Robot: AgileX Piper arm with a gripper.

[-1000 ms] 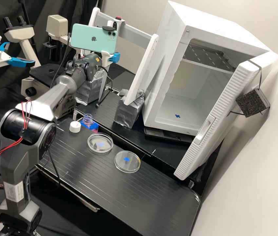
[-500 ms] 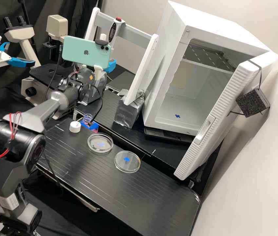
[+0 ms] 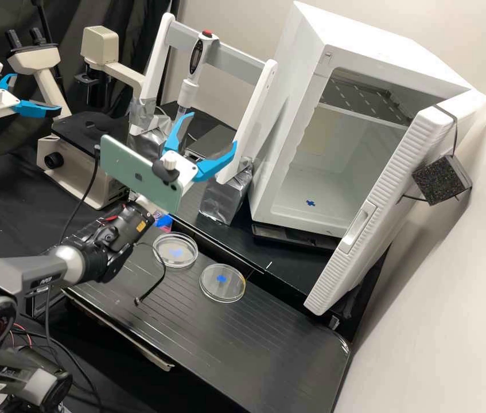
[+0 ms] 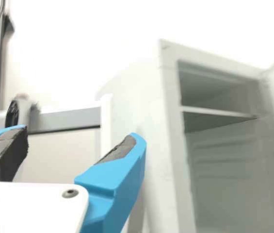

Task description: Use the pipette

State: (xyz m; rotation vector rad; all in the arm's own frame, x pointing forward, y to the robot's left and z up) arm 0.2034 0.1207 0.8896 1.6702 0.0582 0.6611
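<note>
My gripper [image 3: 211, 131] stands open in the high view, in front of the white rack and lower than its crossbar, with nothing between its blue fingers. The pipette [image 3: 196, 56] hangs upright on that crossbar, farther back than the gripper; its lower end is partly hidden by a finger. In the wrist view the gripper [image 4: 82, 136] has its fingertips wide apart, and the pipette's upper part [image 4: 16, 112] shows beyond them. A pink-and-blue bottle [image 3: 163, 220] is mostly covered by the arm. Two clear dishes, one [image 3: 175, 250] near the bottle and another [image 3: 222, 283], lie on the bench.
The rack's right post [image 3: 252, 117] rises from a taped base beside the gripper. Right of it stands a white incubator [image 3: 306, 221] with its door [image 3: 369, 212] open. A microscope [image 3: 76, 172] is at the left, and a phone [image 3: 139, 172] is mounted on my arm.
The arm has drawn back toward the lower left and its wrist has turned, bringing the open fingers into sight. The pipette is now uncovered, while the white cap is hidden behind the arm.
</note>
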